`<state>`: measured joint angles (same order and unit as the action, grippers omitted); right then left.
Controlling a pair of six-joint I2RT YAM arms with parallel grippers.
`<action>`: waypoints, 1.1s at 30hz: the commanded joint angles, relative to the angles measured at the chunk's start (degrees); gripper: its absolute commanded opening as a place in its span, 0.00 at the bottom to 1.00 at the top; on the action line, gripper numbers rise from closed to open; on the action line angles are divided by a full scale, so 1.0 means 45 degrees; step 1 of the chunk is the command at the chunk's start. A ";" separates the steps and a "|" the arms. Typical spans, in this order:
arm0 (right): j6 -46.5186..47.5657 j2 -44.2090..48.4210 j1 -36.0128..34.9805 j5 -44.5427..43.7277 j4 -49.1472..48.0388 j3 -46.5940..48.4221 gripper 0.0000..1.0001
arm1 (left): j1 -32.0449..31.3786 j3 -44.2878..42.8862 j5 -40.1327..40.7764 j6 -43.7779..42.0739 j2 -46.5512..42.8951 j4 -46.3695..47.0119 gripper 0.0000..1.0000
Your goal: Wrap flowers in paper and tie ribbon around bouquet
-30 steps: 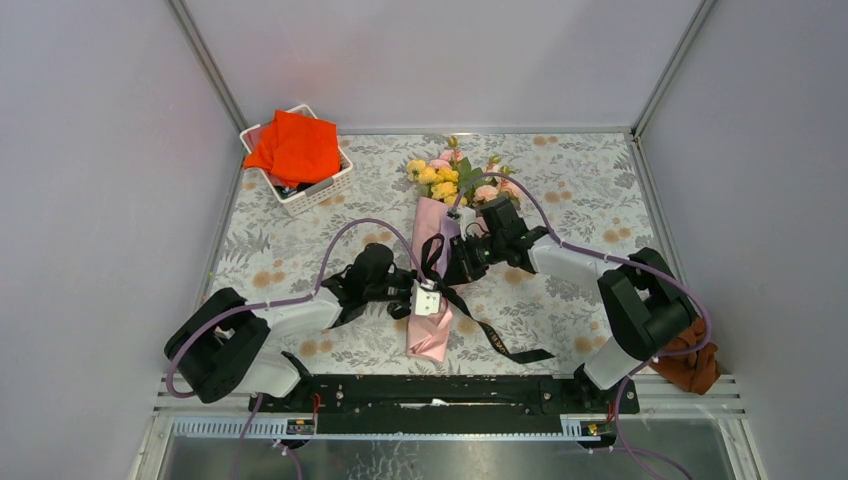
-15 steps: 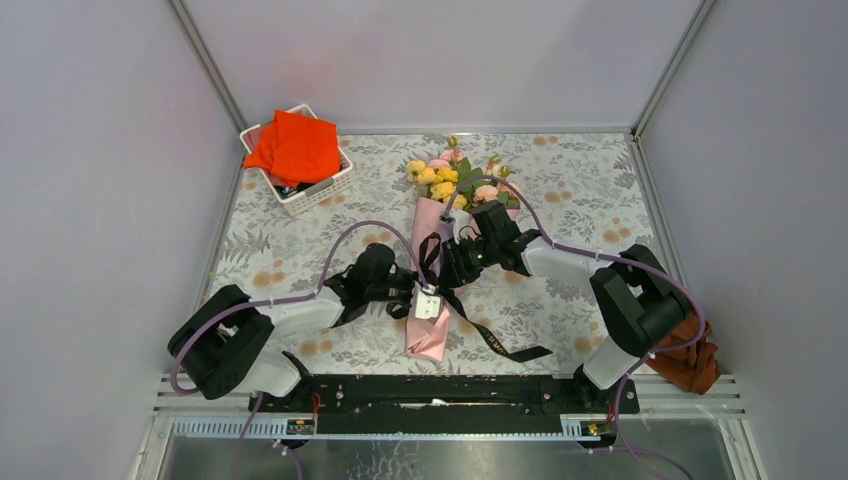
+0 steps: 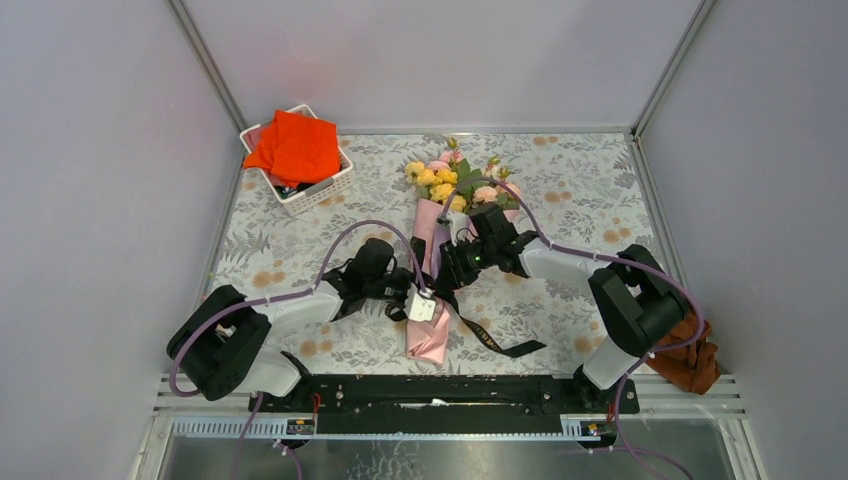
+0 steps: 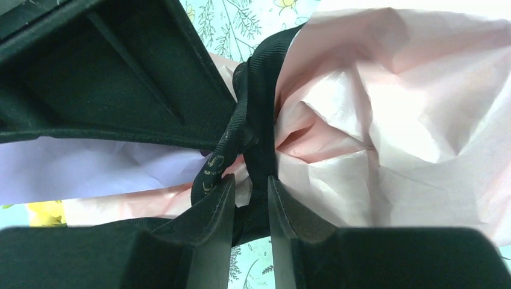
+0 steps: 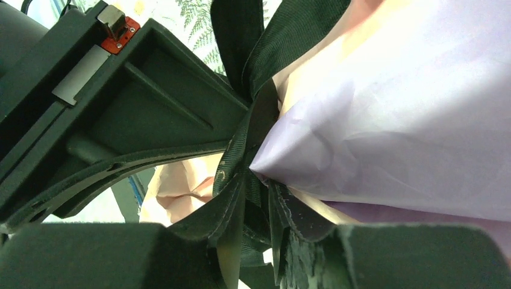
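Where my left pincer [image 4: 250, 186] stands: it reaches in from the left of the top view at the bouquet's waist. Its fingers [image 4: 211, 241] are narrow, with a strand of the ribbon [image 4: 259, 120] running down between them. I cannot tell whether that strand is pinched or only lying there.
Right pincer [image 5: 259, 211]: faces it from the right, also narrow, with ribbon folds in the gap; the grip is just as unclear to me.
Ribbon crossing: sits between the two tips, so neither arm is nearer.
Ribbon's free end: trails to the lower right of the top view, on the right arm's side.
Bouquet [image 3: 428, 228] axis: nearly up-down in the top view, flowers [image 3: 440, 180] at upper centre, narrow end at lower centre; the ribbon runs across it.
Paper [image 4: 391, 120]: glossy pale pink, crumpled and cinched under the band; its purple face fills the right wrist view.
My read: tightening means pulling left and right, across that axis.
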<state>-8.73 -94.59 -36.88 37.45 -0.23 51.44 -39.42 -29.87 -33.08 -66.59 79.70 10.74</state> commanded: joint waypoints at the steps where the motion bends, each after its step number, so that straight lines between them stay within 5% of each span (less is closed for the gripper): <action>1: -0.0009 0.0374 -0.0221 0.0290 -0.0366 -0.0025 0.26 | -0.0128 -0.0690 -0.0847 0.0233 -0.0256 -0.1236 0.32; 10: 0.0204 0.0765 -0.0334 0.0393 0.0587 0.0070 0.09 | -0.0475 -0.1201 -0.0625 0.2902 -0.0460 -0.2193 0.32; 20: 0.0001 0.1222 -0.0376 0.0410 0.0529 -0.0194 0.13 | -0.0940 -0.0690 0.0735 0.2593 -0.0175 -0.1475 0.32; 23: -0.0043 0.1195 -0.0412 0.0398 0.0435 -0.0272 0.16 | -0.0947 -0.0586 0.1282 0.2303 -0.0095 -0.1314 0.26; 27: 0.0066 0.1233 -0.0416 0.0399 0.0430 -0.0308 0.18 | -0.0945 -0.0829 0.1209 0.2725 -0.0356 -0.1328 0.01; 33: 0.0297 0.1039 -0.0411 0.0257 0.0183 -0.0237 0.24 | -0.0947 -0.1199 0.1329 0.4954 -0.0538 -0.0241 0.00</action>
<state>-8.69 -91.11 -38.15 37.67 2.90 50.04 -43.46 -33.36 -28.62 -51.59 78.59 3.38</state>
